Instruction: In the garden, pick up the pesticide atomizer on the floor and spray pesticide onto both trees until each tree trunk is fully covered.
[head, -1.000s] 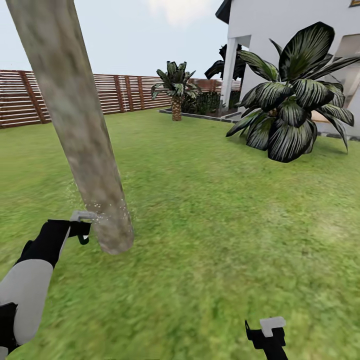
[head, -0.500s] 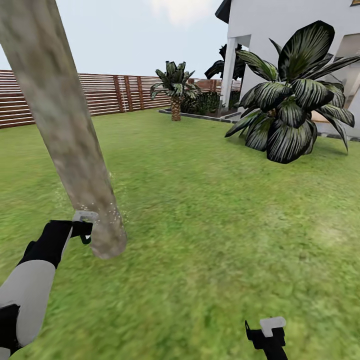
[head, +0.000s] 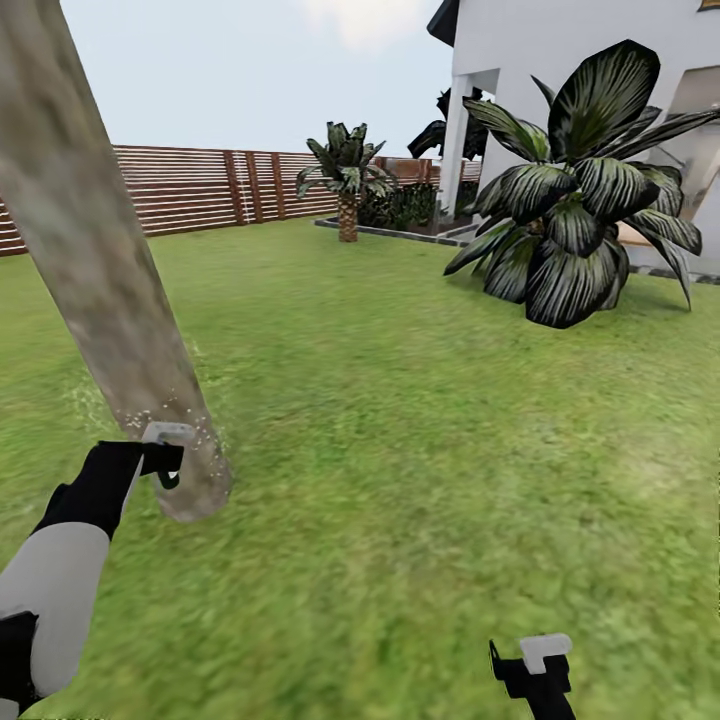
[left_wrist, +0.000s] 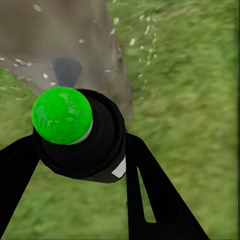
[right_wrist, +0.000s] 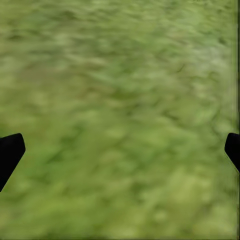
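Green lawn all around, and the left gripper is clamped on the atomizer, nozzle right at the tree trunk. Specks dot only its base and the grass beside it, so plenty remains. Right gripper hangs spread wide, empty.

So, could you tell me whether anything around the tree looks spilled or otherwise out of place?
Slightly: whitish pesticide specks dot the base of the tree trunk, but some also lie scattered on the grass beside it. The left gripper holds the pesticide atomizer close to the trunk. Nothing looks damaged.
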